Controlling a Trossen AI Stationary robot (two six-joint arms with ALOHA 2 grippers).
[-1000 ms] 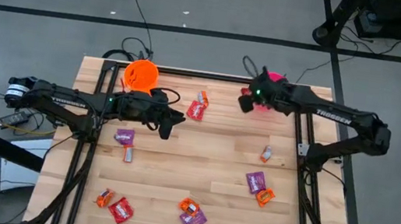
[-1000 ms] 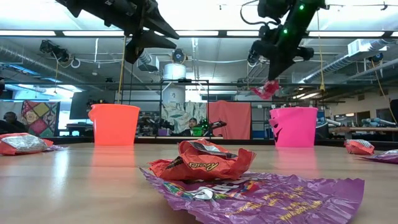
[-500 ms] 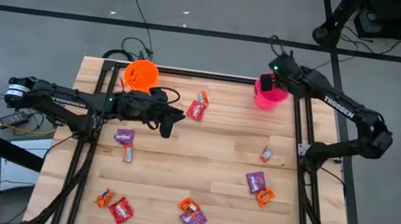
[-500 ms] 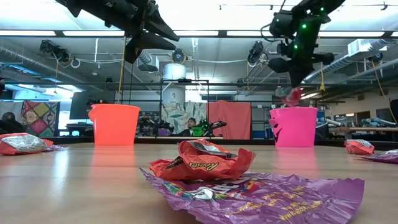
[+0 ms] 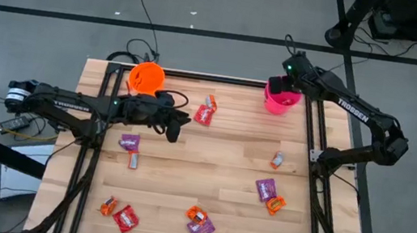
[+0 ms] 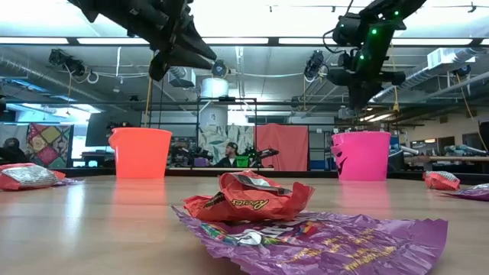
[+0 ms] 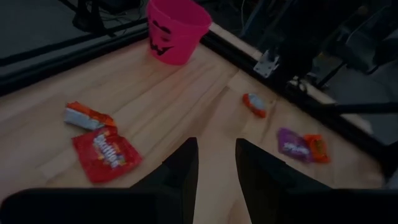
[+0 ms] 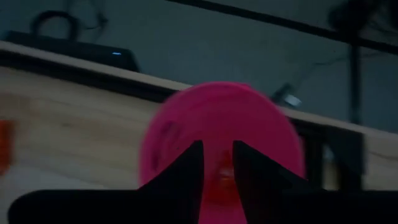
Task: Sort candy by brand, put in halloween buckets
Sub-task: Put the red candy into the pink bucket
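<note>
The right gripper (image 5: pixel 276 86) is held directly above the bright pink round plastic bucket (image 5: pixel 281 100), which stands at about one o'clock on the light wooden slatted table (image 5: pixel 219 159), close to its far right corner. In the right wrist view its two dark fingers (image 8: pixel 186 168) are seen slightly parted with a narrow gap between them, nothing is pinched, and a reddish wrapper can be made out inside the pink bucket below. The left gripper (image 5: pixel 173 133) is poised in the air over the table at about ten o'clock, its jaws likewise parted by a narrow gap and empty. The orange round plastic bucket (image 5: pixel 147 78) with dark face marks is placed at about eleven o'clock, near the far edge. A red flat wrapped candy (image 5: pixel 205 114) with a small orange one touching it lies at twelve o'clock between the two buckets. A purple wrapper (image 5: pixel 130 141) is seen at nine o'clock, a small orange piece (image 5: pixel 276 160) at three o'clock, a purple and orange pair (image 5: pixel 269 194) at four o'clock, another such pair (image 5: pixel 198 223) at six o'clock, and a red and orange pair (image 5: pixel 120 214) at seven o'clock.
</note>
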